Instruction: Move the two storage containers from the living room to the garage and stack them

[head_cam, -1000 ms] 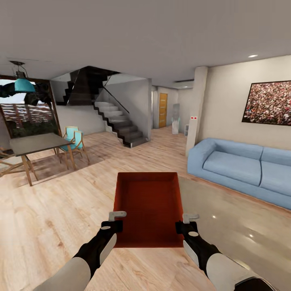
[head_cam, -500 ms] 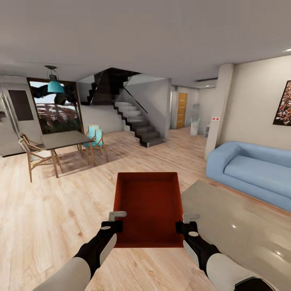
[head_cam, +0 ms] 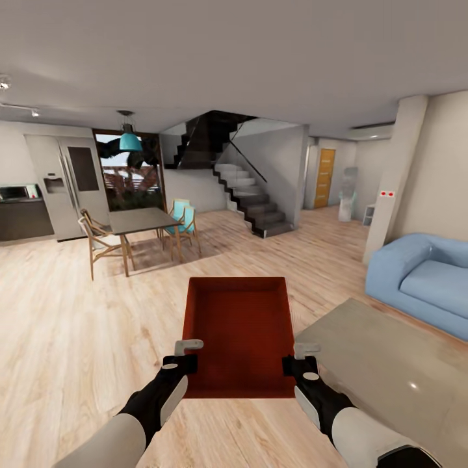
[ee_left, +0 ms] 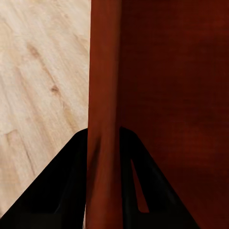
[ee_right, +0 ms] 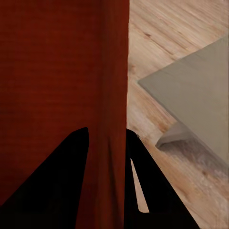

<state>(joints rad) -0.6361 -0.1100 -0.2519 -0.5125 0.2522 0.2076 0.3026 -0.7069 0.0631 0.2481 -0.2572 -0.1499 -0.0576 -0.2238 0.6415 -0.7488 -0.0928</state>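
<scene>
A: What is different compared with one second ago?

B: The whole view has turned. The blue sofa [head_cam: 422, 279] is now at the right border, the dining table [head_cam: 140, 221] with its chairs is nearer the middle, and a fridge [head_cam: 71, 185] and a dark kitchen counter [head_cam: 23, 218] have appeared at the far left. So the robot itself is rotating; the furniture does not move.

A: And the storage container [head_cam: 237, 335]?

B: It has the same place between the arms as before. The left gripper [head_cam: 184, 354] pinches its left wall and the right gripper [head_cam: 300, 357] pinches its right wall. In the wrist views the dark fingers [ee_left: 71, 191] sit on both sides of the thin red wall, closed on it.

A: What does it mean for the task?

B: I judge this is only the transport step. The container is carried above the light wood floor [head_cam: 71, 325], in the living room, and the garage is not reached yet. The second container is not visible here.

A: The room?

B: Open and large: a staircase [head_cam: 250, 201] behind, an orange door [head_cam: 325, 177] in the corridor, a grey low table at the right.
</scene>
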